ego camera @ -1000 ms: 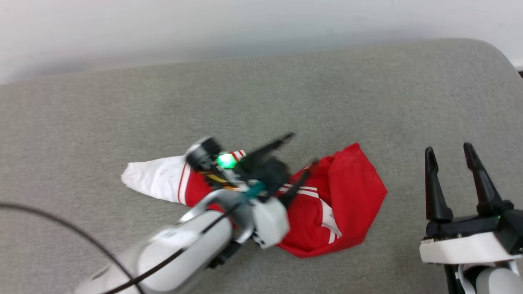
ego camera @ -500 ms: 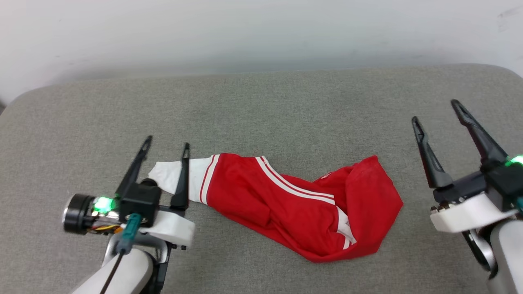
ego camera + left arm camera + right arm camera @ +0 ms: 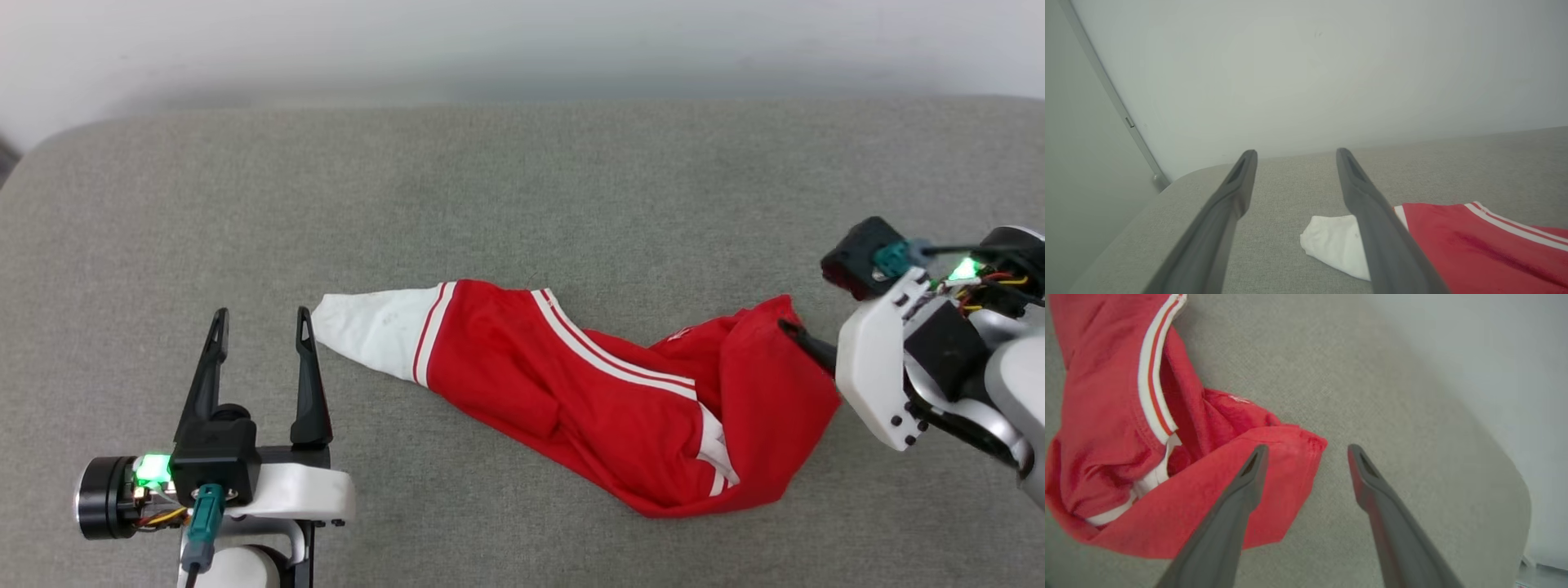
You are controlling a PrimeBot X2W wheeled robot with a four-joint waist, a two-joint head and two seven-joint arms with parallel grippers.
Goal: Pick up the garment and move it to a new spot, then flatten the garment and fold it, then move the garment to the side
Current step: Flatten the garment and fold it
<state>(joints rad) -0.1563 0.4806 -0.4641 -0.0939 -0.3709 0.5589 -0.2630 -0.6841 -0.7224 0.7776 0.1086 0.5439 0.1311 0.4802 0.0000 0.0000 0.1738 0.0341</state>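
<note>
The grey cushion (image 3: 522, 204) takes up most of what I can see, its rounded far edge running along a plain white wall (image 3: 522, 49). The garment (image 3: 620, 392) lies on it, drawn out crosswise over the middle. Its white sleeve tapers toward the cushion's left edge and the red body is bunched in folds toward the right edge, much the same long shape as half a second ago (the head has shifted meanwhile, so the whole scene sits differently). The arms are what have changed. The left gripper (image 3: 262, 311), which had one finger lying over the sleeve's tip, has drawn back. It now stands just beside that tip without touching, fingers apart and holding nothing. In the left wrist view its right finger (image 3: 1372, 212) hides part of the sleeve. The right gripper (image 3: 1307, 449), earlier upright and well clear, has swung round to point at the red end. Its fingers are spread, one over the cloth's corner and one over bare cushion, though I cannot tell whether it touches the fabric. From the head, its white wrist housing (image 3: 869, 376) covers most of those fingers. A thin metal strip (image 3: 1106, 90) runs down the wall by the cushion's far left corner.
</note>
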